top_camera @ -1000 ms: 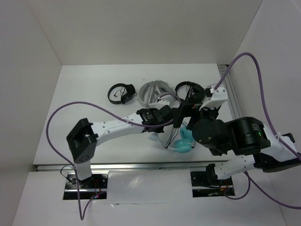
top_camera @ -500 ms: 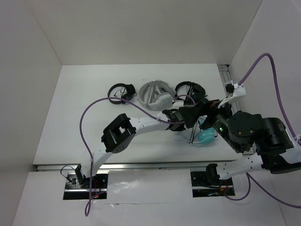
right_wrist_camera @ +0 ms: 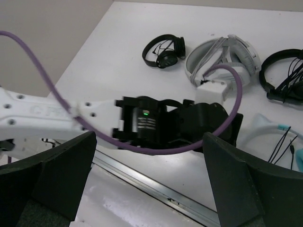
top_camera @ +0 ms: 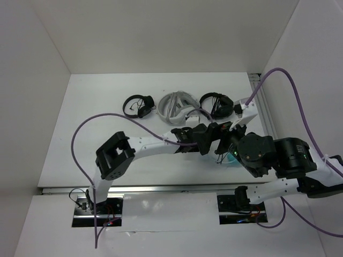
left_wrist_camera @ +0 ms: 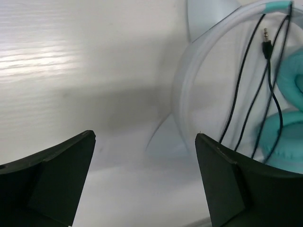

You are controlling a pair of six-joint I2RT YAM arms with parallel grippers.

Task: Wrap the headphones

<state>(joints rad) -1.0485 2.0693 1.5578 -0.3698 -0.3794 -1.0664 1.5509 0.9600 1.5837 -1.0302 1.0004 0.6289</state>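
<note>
Toward the lower right of the overhead view, the headphones (top_camera: 228, 160) lay on the counter (top_camera: 96, 123), with only a sliver of teal showing between the two arms crowded over them. From the left wrist camera we saw the left fingers (left_wrist_camera: 47, 184) spread apart at the bottom corners, holding nothing and hovering beside the white headband (left_wrist_camera: 182, 94). One of its small ear-like points showed in the gap between them. Teal ear cups (left_wrist_camera: 286, 137) filled the right edge of that view. The thin black cable (left_wrist_camera: 239, 85) ran in several strands across the headband's loop, its plug (left_wrist_camera: 266, 40) near the top right. The right fingers (right_wrist_camera: 52, 179) were likewise apart and empty, raised above the left arm (right_wrist_camera: 156, 125), with a purple hose (right_wrist_camera: 227, 101) curving across it. Along the back of the counter, at upper centre of the overhead view, sat a small black headset (top_camera: 138, 105), a white-grey pair (top_camera: 177, 106) and another black pair (top_camera: 217, 103), all apart from the teal set.
</note>
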